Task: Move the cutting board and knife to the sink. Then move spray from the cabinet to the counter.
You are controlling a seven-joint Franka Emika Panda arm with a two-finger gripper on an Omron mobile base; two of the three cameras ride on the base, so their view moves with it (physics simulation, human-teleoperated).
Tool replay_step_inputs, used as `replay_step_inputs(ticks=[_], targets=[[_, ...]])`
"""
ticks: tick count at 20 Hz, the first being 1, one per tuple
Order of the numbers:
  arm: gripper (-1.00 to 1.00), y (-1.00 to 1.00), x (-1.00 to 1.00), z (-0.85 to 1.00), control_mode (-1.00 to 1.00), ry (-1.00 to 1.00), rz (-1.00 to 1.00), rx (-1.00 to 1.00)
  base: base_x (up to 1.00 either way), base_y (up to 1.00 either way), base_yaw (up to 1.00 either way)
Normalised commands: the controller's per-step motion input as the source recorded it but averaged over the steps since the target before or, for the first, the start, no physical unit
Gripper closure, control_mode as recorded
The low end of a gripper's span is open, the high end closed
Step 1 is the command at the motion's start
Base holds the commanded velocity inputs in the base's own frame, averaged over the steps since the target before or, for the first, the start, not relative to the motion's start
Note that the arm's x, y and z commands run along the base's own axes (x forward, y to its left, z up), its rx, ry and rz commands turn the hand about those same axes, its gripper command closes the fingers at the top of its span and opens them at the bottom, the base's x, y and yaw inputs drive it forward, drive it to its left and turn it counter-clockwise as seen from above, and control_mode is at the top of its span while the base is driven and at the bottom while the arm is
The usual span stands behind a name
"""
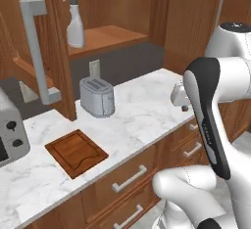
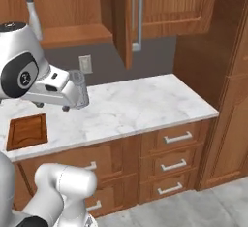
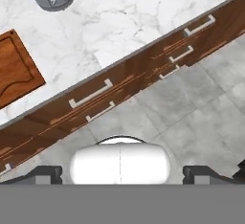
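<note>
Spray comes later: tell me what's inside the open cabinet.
The spray stands upright on the wood shelf in the cabinet. The shelf's left end is hidden by the open door.

A kitchen: marble counter (image 1: 142, 110), toaster (image 1: 97, 96), wooden drawers (image 2: 177, 163) and wall cabinet (image 2: 164, 5).

The room is a kitchen made mostly of brown wood. Brown drawers (image 2: 177, 138) with grey bar handles sit in rows low down. The floor (image 3: 191, 108) is made of big grey tiles. The back wall (image 2: 155, 58) is dark grey, and a small pale outlet plate (image 2: 85, 64) is stuck on it. A tall wooden side panel (image 2: 227, 75) stands at the right end. A silver toaster (image 1: 97, 97) stands near the wall. At the far left sits a grey box with dark knobs (image 1: 12, 130), maybe a small oven.
</note>
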Motion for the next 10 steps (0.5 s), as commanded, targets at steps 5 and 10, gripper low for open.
replay_step_inputs(ticks=[5,10], targets=[[-1.0,0.0,0.0,0.0,1.0,0.0,0.0,0.0,0.48,-0.09,0.41],[-1.0,0.0,0.0,0.0,1.0,0.0,0.0,0.0,0.38,-0.15,0.44]])
